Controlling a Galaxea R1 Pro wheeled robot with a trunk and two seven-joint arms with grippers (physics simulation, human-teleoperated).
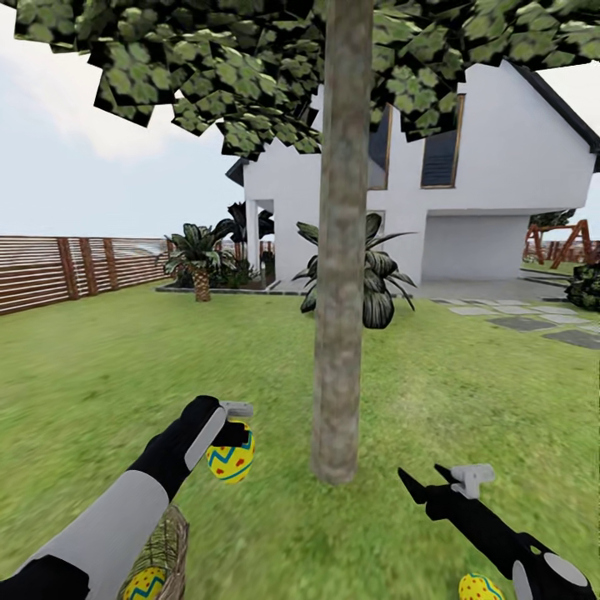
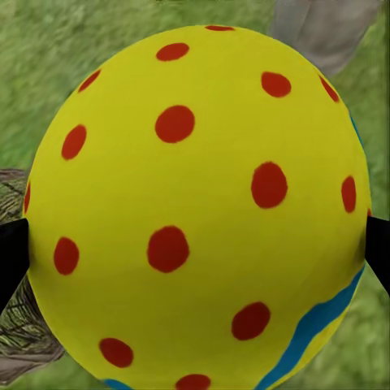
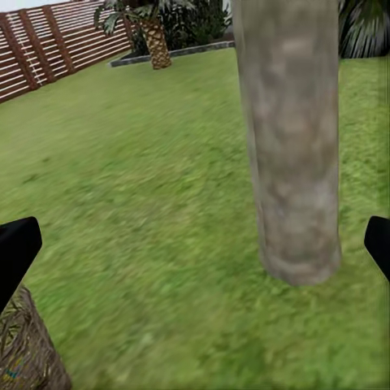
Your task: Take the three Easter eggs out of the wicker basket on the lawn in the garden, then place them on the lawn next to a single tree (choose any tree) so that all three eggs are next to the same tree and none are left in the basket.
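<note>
Just left of the tree (image 1: 340, 317) trunk, the left pincer (image 1: 236, 433) holds an egg (image 1: 231, 458) above the lawn (image 1: 108, 367). The egg hangs below the fingers with its long axis close to upright, tilted a little, its narrower end up against the pincer; blue zigzag bands and red dots cross its yellow shell. In the left wrist view the same egg (image 2: 199, 211) sits between the two black fingertips (image 2: 12, 256), one at either side, with grass behind it.

A second egg (image 1: 144, 583) lies in the wicker basket (image 1: 171, 542) at the lower left, partly hidden by the left arm; which way it points cannot be told. A third egg (image 1: 479, 587) rests on the grass at the bottom edge, just beside the right arm and well in front of the tree's base, only its rounded top in view.

The right pincer (image 1: 427, 485) hovers over the grass to the right of the trunk, its fingers spread and holding nothing. Its wrist view looks along the lawn at the trunk base (image 3: 296, 162), with the basket's edge (image 3: 24, 349) in one corner.
</note>
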